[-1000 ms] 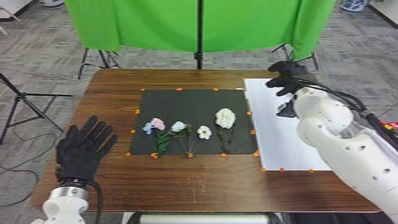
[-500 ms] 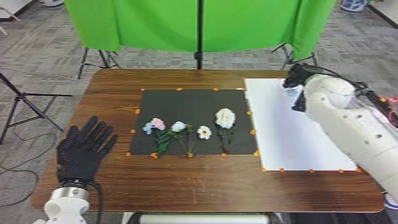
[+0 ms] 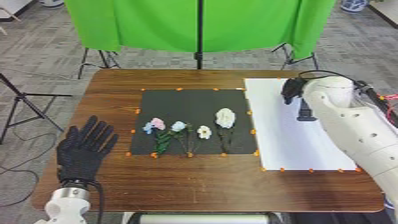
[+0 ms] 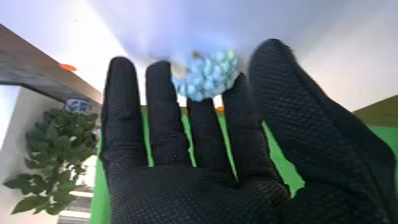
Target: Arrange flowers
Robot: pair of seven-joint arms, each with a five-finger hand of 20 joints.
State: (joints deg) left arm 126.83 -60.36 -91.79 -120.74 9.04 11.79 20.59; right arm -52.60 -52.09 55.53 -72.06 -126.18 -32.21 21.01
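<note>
In the head view, the right hand is over the far part of the white sheet. In the right wrist view, the right hand is open, with straight fingers and raised thumb. A pale blue flower head overlaps its fingertips; its stem is hidden. On the black mat lie a pink-and-blue flower, a light blue flower, a small white flower and a large white flower. The left hand rests open, fingers straight, at the table's left.
Small orange markers line the mat and sheet on the brown table. A green cloth hangs beyond the far edge. Dark cables run along the right arm.
The right hand has come down over the sheet's far part. A pale blue patch beside it half a second ago is now covered in the head view. The left hand stays still.
</note>
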